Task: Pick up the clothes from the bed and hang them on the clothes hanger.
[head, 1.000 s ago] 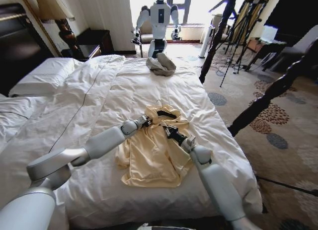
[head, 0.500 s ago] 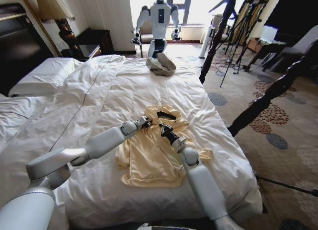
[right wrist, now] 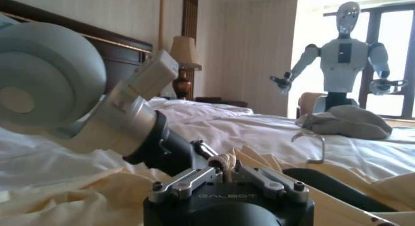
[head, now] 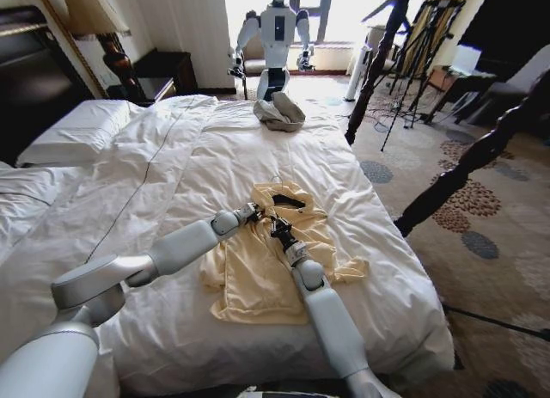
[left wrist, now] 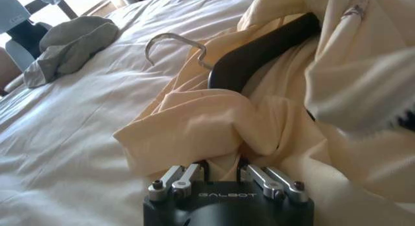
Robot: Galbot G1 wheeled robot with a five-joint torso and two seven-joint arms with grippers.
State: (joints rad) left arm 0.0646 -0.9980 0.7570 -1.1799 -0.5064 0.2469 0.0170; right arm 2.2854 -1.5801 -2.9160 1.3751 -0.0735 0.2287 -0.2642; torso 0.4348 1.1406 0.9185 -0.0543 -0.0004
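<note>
Two grippers are being held at the collar end of the clothes (head: 262, 265), which are lying spread on the white duvet of the bed (head: 155, 183), toward its foot and its right side. The left gripper (head: 255, 211) is being kept at the collar's left edge; in the left wrist view its fingers (left wrist: 188, 173) are closed together on a bunched fold of the cream fabric (left wrist: 214, 124). The right gripper (head: 277, 227) is being reached in beside it, just right of the left one, and in the right wrist view a thin pleat of the same cloth (right wrist: 227, 163) is being pinched between its closed fingers, though how firmly cannot be judged from this angle. The clothes hanger (head: 286, 199) is lying partly inside the neck of the top, its dark arm (left wrist: 259, 56) emerging from the fabric and its metal hook (left wrist: 174, 47) resting on the duvet just beyond the collar. A grey-beige bundle (head: 278, 112) is being left well apart, at the far edge of the bed.
</note>
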